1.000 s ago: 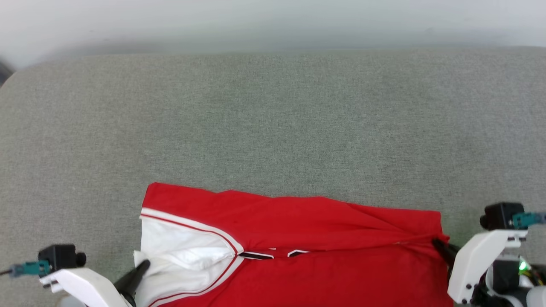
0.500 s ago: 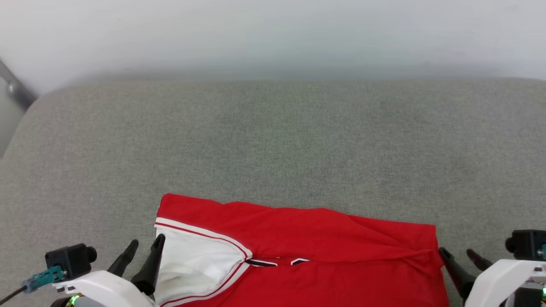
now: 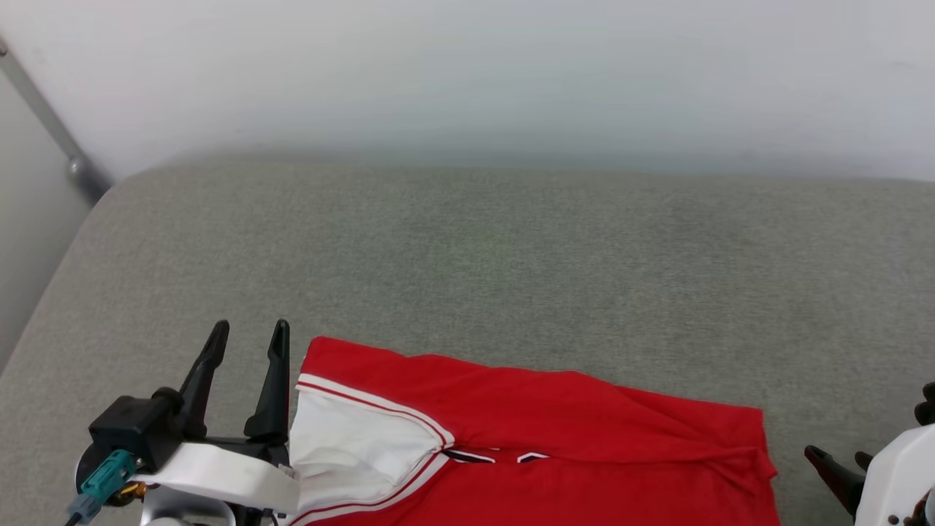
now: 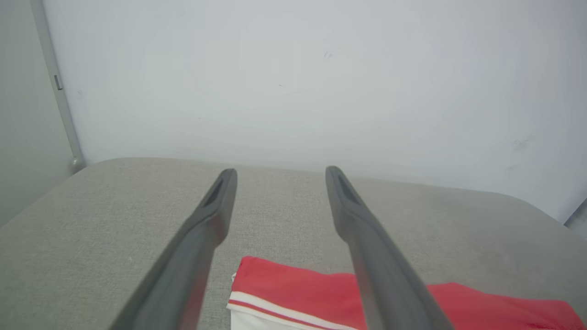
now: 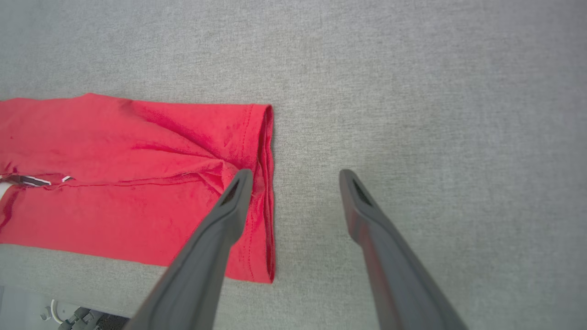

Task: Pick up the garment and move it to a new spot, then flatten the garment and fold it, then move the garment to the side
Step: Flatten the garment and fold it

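The left gripper [image 3: 250, 326], a second ago pinched shut on the white sleeve of the garment [image 3: 570, 416] at 8 o'clock in the head view, now stands free with jaws wide, pointing to 12 o'clock just beside the cloth. The right gripper [image 3: 835, 454], earlier clamped on the red hem at 4 o'clock, is likewise spread and apart from it. The head camera has tilted up, showing more wall [image 3: 467, 66].

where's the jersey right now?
The garment lies folded over on the grey padded surface, bottom centre of the head view. It sits between the open left gripper and the open right gripper.
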